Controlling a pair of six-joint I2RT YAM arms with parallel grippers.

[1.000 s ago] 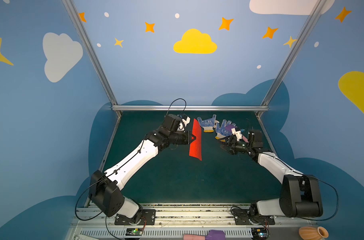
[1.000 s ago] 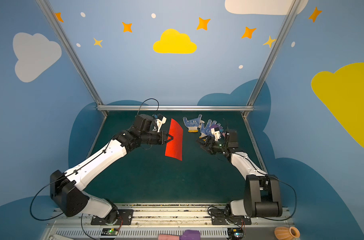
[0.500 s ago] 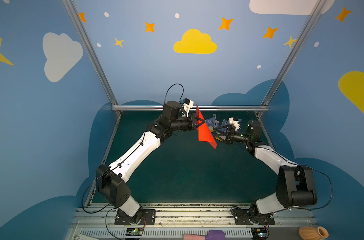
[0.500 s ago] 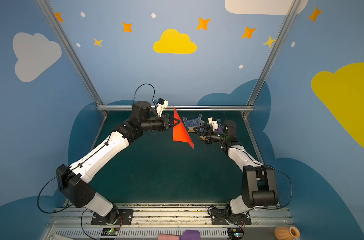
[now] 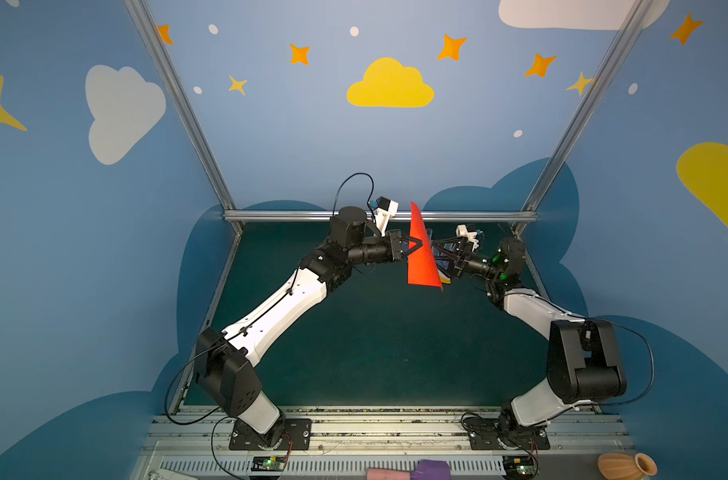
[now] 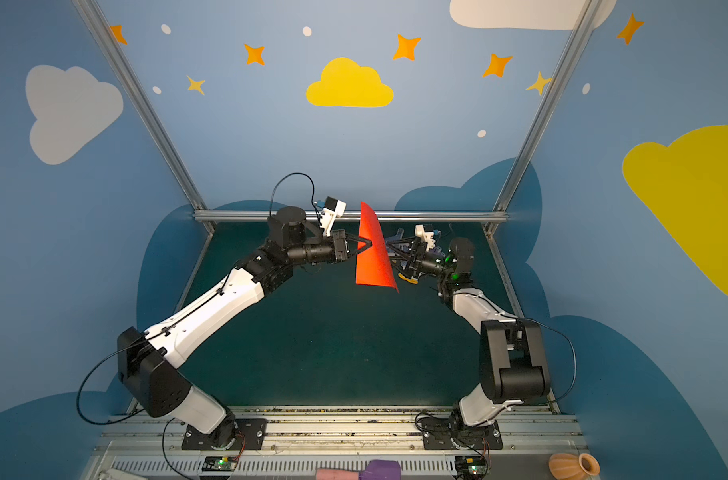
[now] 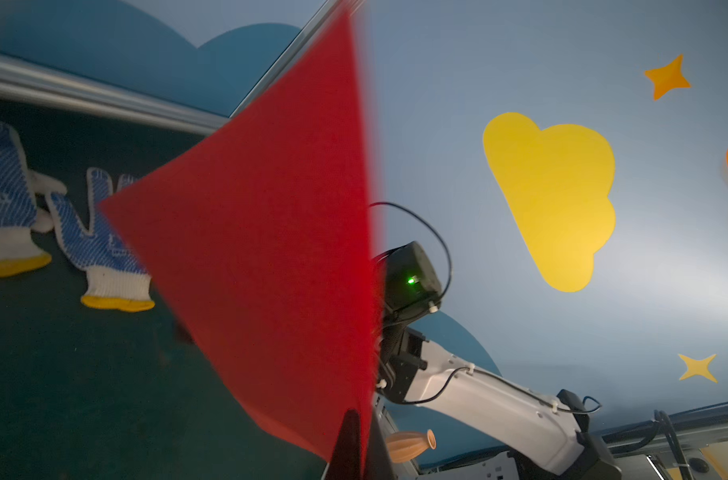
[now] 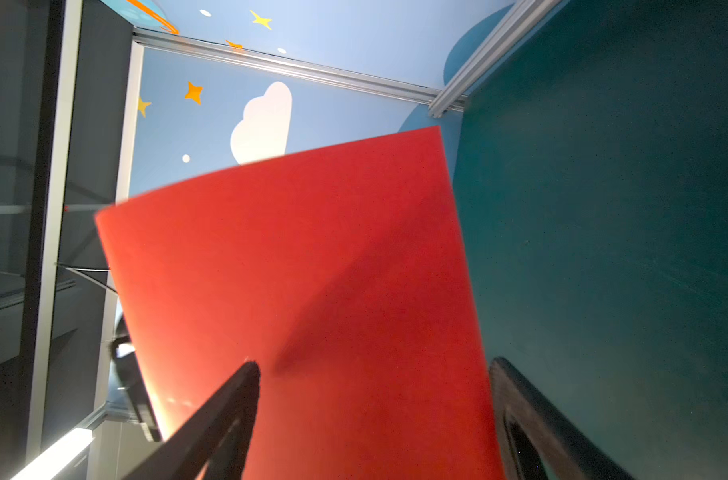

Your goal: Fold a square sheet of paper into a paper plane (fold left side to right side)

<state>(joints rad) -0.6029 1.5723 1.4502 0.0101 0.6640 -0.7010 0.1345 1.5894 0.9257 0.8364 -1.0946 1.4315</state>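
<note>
1. Blue walls painted with clouds and stars enclose a dark green table mat. In both top views the left claw is raised clear of the mat and pinched tight on the square sheet of paper. The sheet stands on edge in the air, with one corner above the claw and its lower edge hanging below it. The right claw faces the left claw from the sheet's other side, jaws spread wide. Its fingertips lie just beside the paper, and contact cannot be judged here. An orange vase stands far back from the right claw, past its arm's base.
2. In a top view the sheet is slightly bowed and sits between the two claws.
3. In the left wrist view the left claw shows dark fingers meeting with no gap on the sheet's near edge. The red face fans away ahead of the claw. Two blue-dotted white gloves lie flat on the mat beyond the sheet.
4. In the right wrist view the right claw holds nothing. The sheet fills the space ahead of its parted fingers. One finger overlaps the red face and throws a shadow on it. The opposite finger lies just outside the sheet's edge, over the mat. Touch cannot be told.
</note>
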